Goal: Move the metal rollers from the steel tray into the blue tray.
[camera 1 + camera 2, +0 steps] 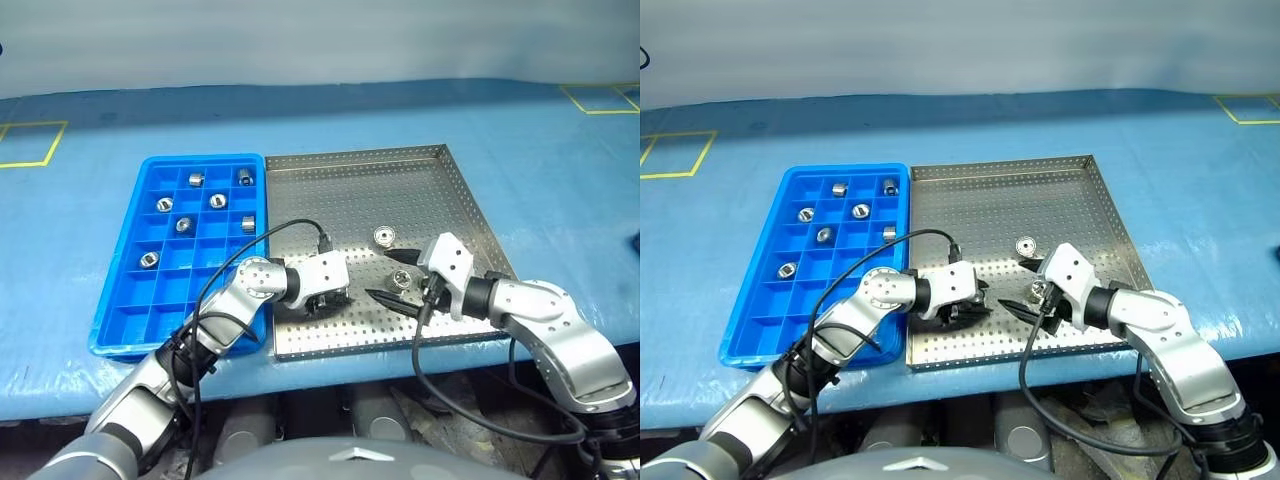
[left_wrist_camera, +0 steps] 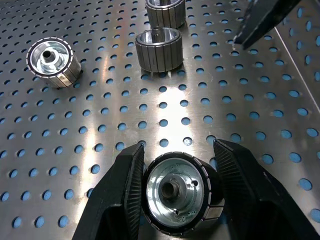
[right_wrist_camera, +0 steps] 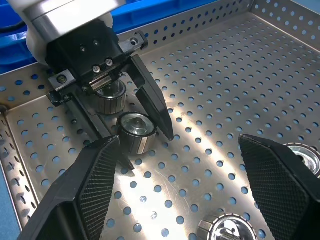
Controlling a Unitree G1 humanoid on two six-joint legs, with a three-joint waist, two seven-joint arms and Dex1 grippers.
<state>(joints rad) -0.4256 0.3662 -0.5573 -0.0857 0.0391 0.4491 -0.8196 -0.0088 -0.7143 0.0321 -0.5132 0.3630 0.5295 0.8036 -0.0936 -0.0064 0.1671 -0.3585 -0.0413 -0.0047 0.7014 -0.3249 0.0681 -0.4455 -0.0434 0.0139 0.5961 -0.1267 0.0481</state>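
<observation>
Blue-covered table, yellow tape squares at the far corners. Steel tray and blue tray set side by side, rims touching, presumably to keep each transfer short. Seven metal rollers already seated one per compartment in the blue tray; others loose on the perforated steel floor.

Left gripper: reaching across from the blue-tray side, pointing down and toward the right arm, low over the near part of the steel tray. Jaws narrowed around one roller, which sits between the two fingers with its bored face toward the wrist camera. One pad against the ribbed side; a thin gap possibly left at the other, so firm clamping not confirmed. Roller apparently not yet lifted off the tray floor.

Right gripper: held just opposite, angled down toward the left one, jaws spread wide and holding nothing. Two rollers lying beside and beneath its fingers, ahead of the left jaws.
</observation>
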